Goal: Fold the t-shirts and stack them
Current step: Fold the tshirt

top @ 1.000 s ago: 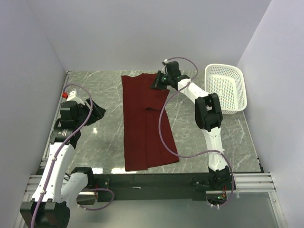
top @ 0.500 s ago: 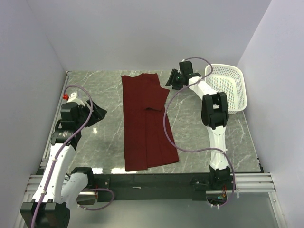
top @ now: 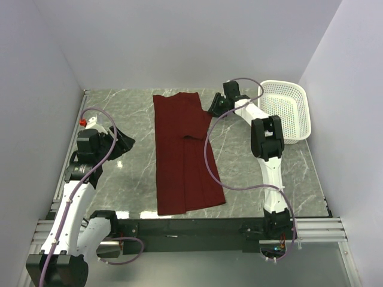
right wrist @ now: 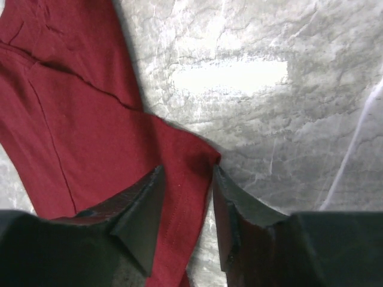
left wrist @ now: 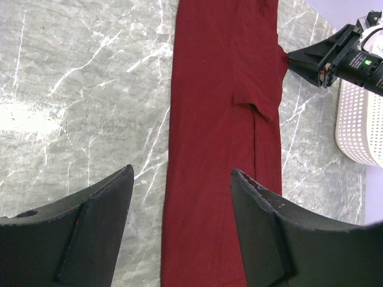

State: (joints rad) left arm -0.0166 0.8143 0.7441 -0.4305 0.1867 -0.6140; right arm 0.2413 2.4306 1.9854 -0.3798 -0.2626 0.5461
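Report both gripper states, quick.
Left gripper: open, holding nothing.
Right gripper: open, straddling the edge of the red t-shirt, not clamped on it.

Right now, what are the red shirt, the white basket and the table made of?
The red shirt looks like soft matte cloth, with stitched seams and small wrinkles. The white basket seems to be hard plastic, full of little holes. The table looks like grey marble with white veins, shiny with glare, though maybe just printed.

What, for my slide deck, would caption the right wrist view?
Right gripper poised open, fingers straddling the corner of a maroon t-shirt on the marble table.
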